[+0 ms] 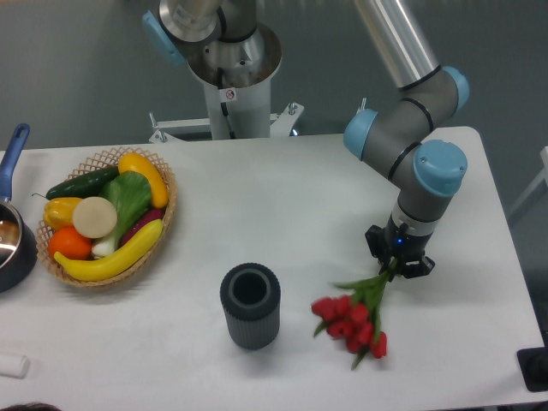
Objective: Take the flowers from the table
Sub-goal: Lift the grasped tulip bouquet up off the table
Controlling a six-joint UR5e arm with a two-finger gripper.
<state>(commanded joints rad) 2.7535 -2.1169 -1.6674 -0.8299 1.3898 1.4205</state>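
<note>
The flowers (351,322), a bunch of red tulips with green stems and leaves, lie at the front right of the white table (282,205), heads toward the front edge. My gripper (397,264) points down over the stem ends and is shut on the stems. The stems run from the fingers down-left to the red heads. The bunch looks slightly raised at the stem end, while the heads stay close to the tabletop.
A dark ribbed cylindrical vase (250,305) stands left of the flowers. A wicker basket (163,223) of fruit and vegetables sits at the left. A dark pot with a blue handle (12,231) is at the far left edge. The robot base (231,68) stands behind.
</note>
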